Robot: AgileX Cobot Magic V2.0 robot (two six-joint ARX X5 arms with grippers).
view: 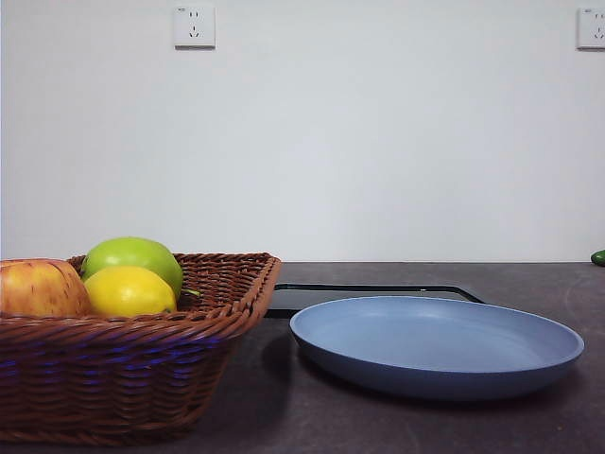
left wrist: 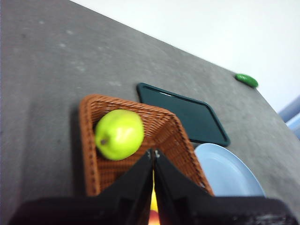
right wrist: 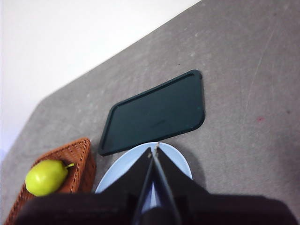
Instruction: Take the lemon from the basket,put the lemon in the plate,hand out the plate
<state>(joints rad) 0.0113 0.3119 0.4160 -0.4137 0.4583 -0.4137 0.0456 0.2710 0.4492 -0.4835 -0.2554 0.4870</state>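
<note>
The yellow lemon [view: 129, 291] lies in the brown wicker basket [view: 142, 374] at the front left, beside a green apple [view: 134, 255] and a red-yellow apple [view: 40, 288]. The blue-grey plate [view: 435, 345] stands to the right of the basket and holds nothing. Neither arm shows in the front view. My left gripper [left wrist: 153, 152] is shut and empty, high above the basket [left wrist: 164, 126]; its jaws hide most of the lemon. My right gripper [right wrist: 153, 151] is shut and empty, high above the plate [right wrist: 178, 161].
A flat black tray [view: 373, 293] lies behind the plate, also in the left wrist view [left wrist: 185, 115] and the right wrist view [right wrist: 157, 112]. A small green thing [view: 598, 257] sits at the table's far right. A white wall stands behind.
</note>
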